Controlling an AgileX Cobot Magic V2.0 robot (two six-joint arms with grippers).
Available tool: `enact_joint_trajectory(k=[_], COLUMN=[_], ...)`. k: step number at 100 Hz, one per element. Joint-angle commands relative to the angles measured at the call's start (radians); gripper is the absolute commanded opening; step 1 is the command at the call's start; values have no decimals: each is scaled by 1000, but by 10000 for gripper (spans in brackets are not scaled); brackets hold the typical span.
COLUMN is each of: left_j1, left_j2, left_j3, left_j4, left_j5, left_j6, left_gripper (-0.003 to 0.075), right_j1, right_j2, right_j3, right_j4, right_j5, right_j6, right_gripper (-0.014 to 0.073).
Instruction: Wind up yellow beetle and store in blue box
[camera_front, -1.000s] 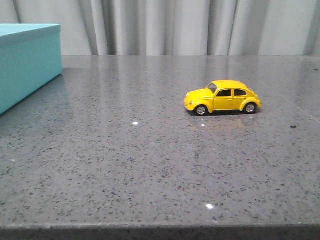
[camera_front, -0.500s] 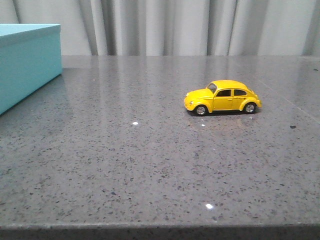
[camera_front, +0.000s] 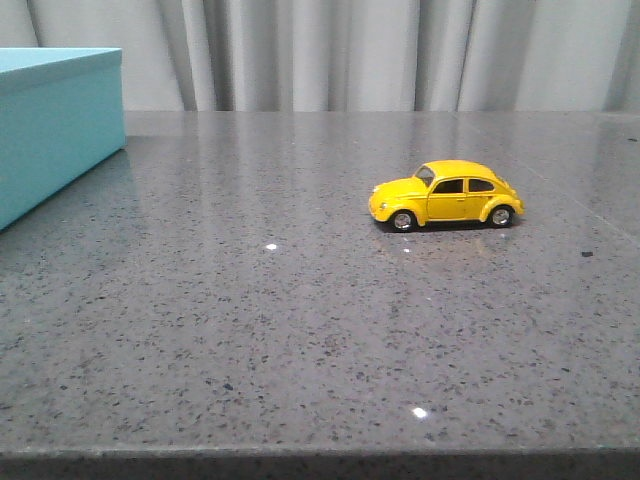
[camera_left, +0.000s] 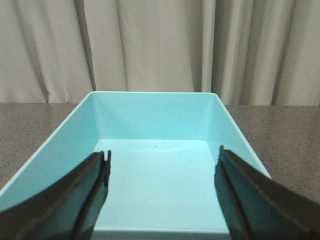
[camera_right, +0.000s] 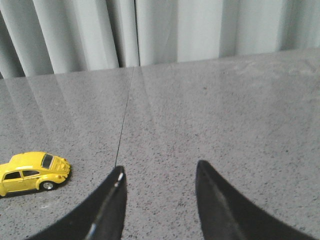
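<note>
The yellow beetle (camera_front: 445, 195) stands on its wheels on the grey speckled table, right of centre, nose to the left. It also shows in the right wrist view (camera_right: 31, 172), off to one side of my right gripper (camera_right: 160, 170), which is open, empty and apart from it. The blue box (camera_front: 55, 125) stands at the far left. In the left wrist view the box (camera_left: 155, 115) is open and empty inside. My left gripper (camera_left: 164, 152) is open and empty over the box's near end. Neither gripper shows in the front view.
The grey speckled table (camera_front: 300, 320) has its front edge at the bottom of the front view. Grey-white curtains (camera_front: 350, 50) hang behind the table. A thin seam line (camera_right: 127, 105) runs across the table surface in the right wrist view.
</note>
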Motion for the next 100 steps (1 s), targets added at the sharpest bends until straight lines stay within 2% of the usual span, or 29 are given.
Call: enact_joint_trajectory(k=[1,21,50,76,100], left_j1=[-1,-1,-1,-1,-1], left_j2=[17,17,17,17,17], left_j3=[-38,-38,-38,-38,-38], left_j4=[-21,-21,-21,-21,-21], left_j5=[-93,-80,-79,-79,-79], left_j6=[-7,-7,-7,-7,-7], left_gripper=[443,443,443,443,443], right_j1=[-2,-1,3,93,205], right_j2=[39,185,537,805,1033], right_j3=[-34,-157,-438,-658,-866], right_j4=[22,22,22,34,74], right_j5=[-87,54,251,379,516], right_j6=[-1,-21,-21,-20,-6], right_gripper=[350,350,359,562,573])
